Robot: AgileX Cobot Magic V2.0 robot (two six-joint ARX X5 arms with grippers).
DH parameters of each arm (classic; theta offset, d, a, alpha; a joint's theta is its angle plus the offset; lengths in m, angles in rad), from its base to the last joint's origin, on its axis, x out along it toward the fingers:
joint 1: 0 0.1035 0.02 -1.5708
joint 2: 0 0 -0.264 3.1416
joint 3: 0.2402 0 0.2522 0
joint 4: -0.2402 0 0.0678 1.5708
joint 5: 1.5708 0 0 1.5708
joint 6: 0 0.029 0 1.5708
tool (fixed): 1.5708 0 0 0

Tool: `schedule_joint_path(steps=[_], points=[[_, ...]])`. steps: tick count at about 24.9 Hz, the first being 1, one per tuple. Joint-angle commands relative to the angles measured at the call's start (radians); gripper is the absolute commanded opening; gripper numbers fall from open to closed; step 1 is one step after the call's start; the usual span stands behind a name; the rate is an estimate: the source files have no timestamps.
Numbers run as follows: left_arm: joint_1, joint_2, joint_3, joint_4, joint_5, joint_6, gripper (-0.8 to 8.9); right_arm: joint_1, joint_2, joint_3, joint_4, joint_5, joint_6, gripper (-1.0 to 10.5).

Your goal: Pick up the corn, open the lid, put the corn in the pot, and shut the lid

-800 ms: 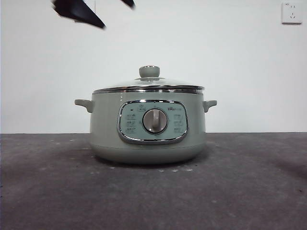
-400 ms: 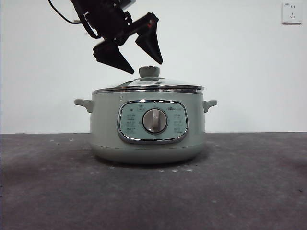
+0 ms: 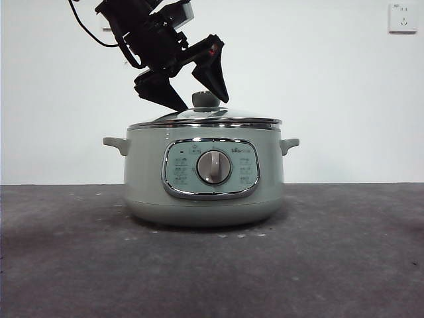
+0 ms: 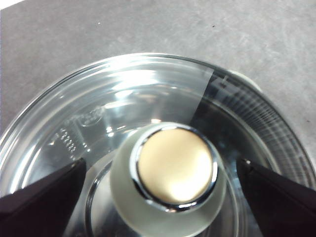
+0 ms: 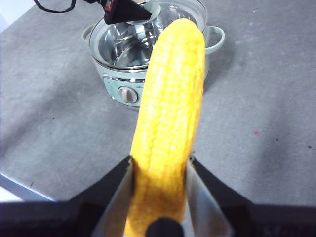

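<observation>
The pale green pot point(image 3: 204, 179) stands mid-table with the glass lid point(image 3: 205, 118) shut on it. My left gripper point(image 3: 202, 103) is open, with one jaw on each side of the lid's green knob point(image 3: 206, 99) and apart from it. The left wrist view shows the knob point(image 4: 173, 173) between the jaws of the left gripper point(image 4: 161, 165), with the glass lid point(image 4: 123, 94) around it. My right gripper point(image 5: 159, 163) is shut on the yellow corn point(image 5: 170, 118), held high above the table, with the pot point(image 5: 123, 84) far below. The right gripper is out of the front view.
The grey table point(image 3: 331, 265) stretches around the pot on all sides. A white wall with a socket point(image 3: 403, 17) stands behind. A black cable point(image 3: 83, 26) hangs from the left arm at the top left.
The left gripper has come down from the top left corner and now has its jaws astride the lid's knob. The pot and lid have not moved.
</observation>
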Motion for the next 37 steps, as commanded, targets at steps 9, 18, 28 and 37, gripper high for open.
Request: schedule_joint_path(steps=[9,18,28,37], points=[[-0.011,0.01,0.002,0.012,0.003,0.003,0.22,0.0,-0.002,0.006,-0.034,0.019,0.012,-0.1],[-0.011,-0.013,0.005,0.02,0.008,0.003,-0.09,0.0,-0.002,0.006,-0.042,0.019,0.027,-0.1],[0.007,-0.217,0.013,0.029,0.007,0.003,-0.09,0.0,0.009,0.006,-0.012,0.019,0.024,-0.1],[0.131,-0.564,0.012,-0.14,0.0,0.008,-0.08,-0.025,0.32,0.031,0.454,0.016,-0.235,-0.1]])
